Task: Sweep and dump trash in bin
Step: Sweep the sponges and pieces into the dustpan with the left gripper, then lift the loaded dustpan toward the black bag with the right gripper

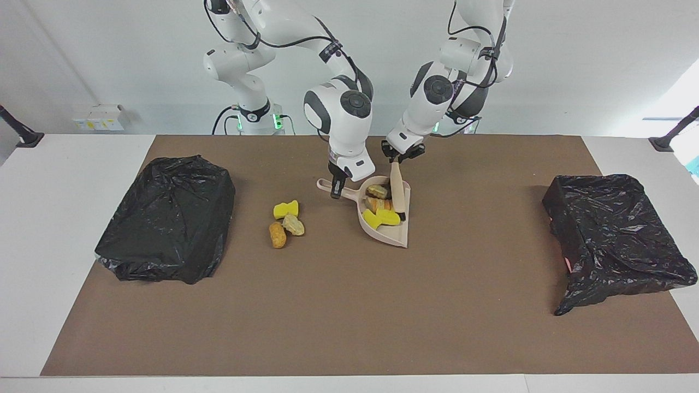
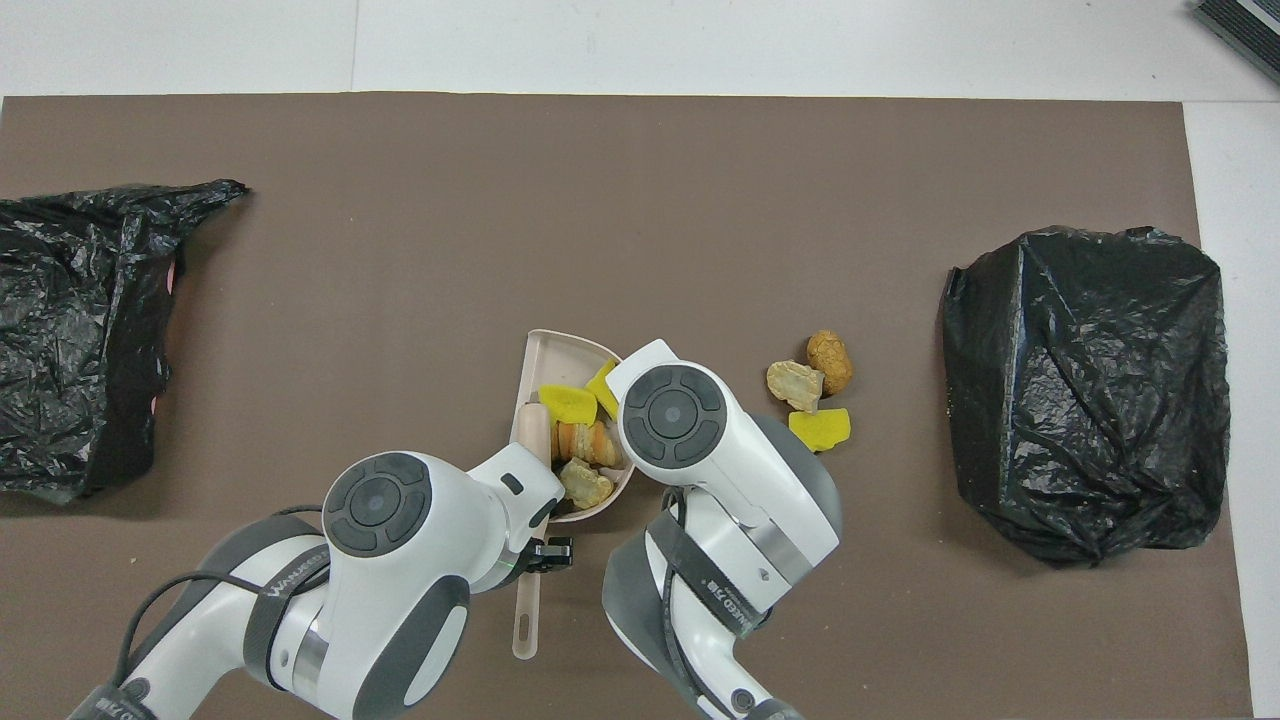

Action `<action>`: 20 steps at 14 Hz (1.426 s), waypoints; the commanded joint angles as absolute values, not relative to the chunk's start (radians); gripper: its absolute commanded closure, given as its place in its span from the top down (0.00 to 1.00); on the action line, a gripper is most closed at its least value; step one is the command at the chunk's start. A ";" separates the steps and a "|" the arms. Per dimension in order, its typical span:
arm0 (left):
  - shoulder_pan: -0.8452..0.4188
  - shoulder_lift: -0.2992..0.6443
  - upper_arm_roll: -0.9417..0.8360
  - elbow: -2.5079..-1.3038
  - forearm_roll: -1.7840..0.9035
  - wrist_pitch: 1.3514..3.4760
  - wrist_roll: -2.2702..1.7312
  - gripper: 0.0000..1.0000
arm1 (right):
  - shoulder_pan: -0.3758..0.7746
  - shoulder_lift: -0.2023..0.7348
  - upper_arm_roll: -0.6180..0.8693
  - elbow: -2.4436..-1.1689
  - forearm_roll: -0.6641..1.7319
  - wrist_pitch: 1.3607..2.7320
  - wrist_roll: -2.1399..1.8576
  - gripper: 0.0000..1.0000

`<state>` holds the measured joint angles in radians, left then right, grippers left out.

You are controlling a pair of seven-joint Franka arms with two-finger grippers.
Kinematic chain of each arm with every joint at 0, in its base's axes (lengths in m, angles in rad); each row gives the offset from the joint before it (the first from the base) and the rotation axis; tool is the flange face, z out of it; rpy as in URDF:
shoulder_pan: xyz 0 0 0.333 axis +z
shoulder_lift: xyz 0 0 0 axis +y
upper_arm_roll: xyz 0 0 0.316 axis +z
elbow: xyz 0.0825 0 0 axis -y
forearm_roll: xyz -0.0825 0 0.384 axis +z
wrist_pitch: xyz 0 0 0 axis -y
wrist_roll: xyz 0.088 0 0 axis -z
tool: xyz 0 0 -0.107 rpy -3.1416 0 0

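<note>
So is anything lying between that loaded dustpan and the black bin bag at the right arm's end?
Yes. Three loose scraps lie on the mat between the dustpan and that bin bag; nothing else does. Lifted, the pan could pass over them.
</note>
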<state>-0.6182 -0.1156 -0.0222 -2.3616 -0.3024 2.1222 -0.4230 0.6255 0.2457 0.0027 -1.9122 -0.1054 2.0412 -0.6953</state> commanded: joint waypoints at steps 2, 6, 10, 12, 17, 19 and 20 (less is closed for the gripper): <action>-0.514 -0.094 -0.006 -2.350 -0.212 2.120 -0.411 0.00 | 0.624 0.244 0.006 -1.917 -0.114 2.065 -0.689 0.00; -0.407 -0.080 -0.006 -2.350 -0.146 2.125 -0.408 0.00 | 0.621 0.242 0.006 -1.914 -0.114 2.065 -0.690 0.00; -0.318 -0.078 -0.008 -2.352 -0.100 2.120 -0.411 0.00 | 0.583 0.198 0.006 -1.913 -0.112 2.049 -0.704 0.00; -0.325 -0.078 -0.008 -2.350 -0.100 2.128 -0.413 0.00 | 0.531 0.152 0.006 -1.911 -0.091 2.046 -0.709 0.00; -0.418 -0.081 -0.014 -2.353 -0.100 2.135 -0.483 0.00 | 0.391 0.032 0.003 -1.893 -0.017 1.970 -0.796 0.00; -0.515 -0.089 -0.015 -2.358 -0.100 2.166 -0.602 0.00 | 0.300 -0.020 -0.005 -1.870 -0.017 1.901 -0.865 0.00; -0.569 -0.095 -0.015 -2.358 -0.100 2.167 -0.673 0.00 | 0.252 -0.043 -0.006 -1.864 -0.017 1.884 -0.891 0.00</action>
<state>-0.4792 -0.0890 -0.0223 -2.3574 -0.1194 2.1447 -0.5619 0.3332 0.0092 -0.0105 -1.8716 -0.0451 1.9225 -0.8207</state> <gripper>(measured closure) 0.744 0.683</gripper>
